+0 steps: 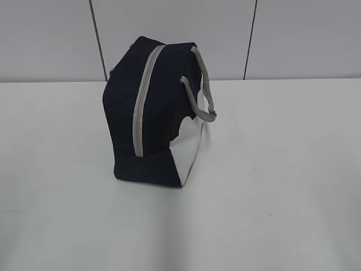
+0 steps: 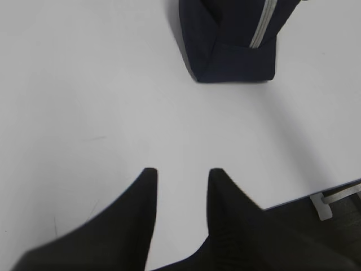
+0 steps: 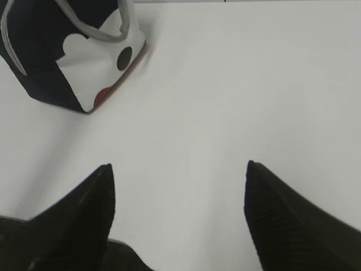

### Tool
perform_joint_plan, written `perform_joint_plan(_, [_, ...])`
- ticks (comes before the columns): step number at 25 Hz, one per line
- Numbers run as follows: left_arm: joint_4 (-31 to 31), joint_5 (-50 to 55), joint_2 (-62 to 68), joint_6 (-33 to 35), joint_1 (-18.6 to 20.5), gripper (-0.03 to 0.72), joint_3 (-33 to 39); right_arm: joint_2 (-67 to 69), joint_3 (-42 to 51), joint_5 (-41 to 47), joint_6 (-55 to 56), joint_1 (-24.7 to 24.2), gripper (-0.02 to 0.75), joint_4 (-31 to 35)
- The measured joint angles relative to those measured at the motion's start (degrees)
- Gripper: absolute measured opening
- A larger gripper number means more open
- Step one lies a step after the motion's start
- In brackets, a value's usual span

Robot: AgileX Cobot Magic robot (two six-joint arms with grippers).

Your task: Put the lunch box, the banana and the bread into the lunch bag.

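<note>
The navy lunch bag (image 1: 152,113) stands in the middle of the white table, its grey zipper closed along the top and end, its grey handles to the right. It also shows at the top of the left wrist view (image 2: 231,42) and at the top left of the right wrist view (image 3: 67,56), white panel facing that camera. My left gripper (image 2: 182,172) is open and empty over bare table, well short of the bag. My right gripper (image 3: 178,166) is wide open and empty, apart from the bag. The lunch box, banana and bread are out of view. Neither gripper shows in the exterior view.
The white table (image 1: 282,186) spreads on all sides of the bag. Its front edge and a metal bracket (image 2: 333,200) show at the lower right of the left wrist view. A grey panelled wall (image 1: 51,39) stands behind the table.
</note>
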Motion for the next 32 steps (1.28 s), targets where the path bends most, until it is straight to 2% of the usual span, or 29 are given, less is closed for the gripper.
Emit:
perform_joint_plan(5, [0.0, 0.0, 0.0, 0.0, 0.0, 0.236, 0.0, -5.1, 0.0, 6.9, 0.0, 0.0, 0.532, -2.9])
perform_joint_plan(11, [0.0, -0.1, 0.0, 0.0, 0.0, 0.235, 0.0, -5.7, 1.6, 6.8, 0.3, 0.0, 0.532, -7.9])
perform_joint_plan(32, [0.0, -0.1, 0.0, 0.0, 0.0, 0.235, 0.0, -5.7, 1.7, 6.7, 0.5, 0.0, 0.532, -8.4])
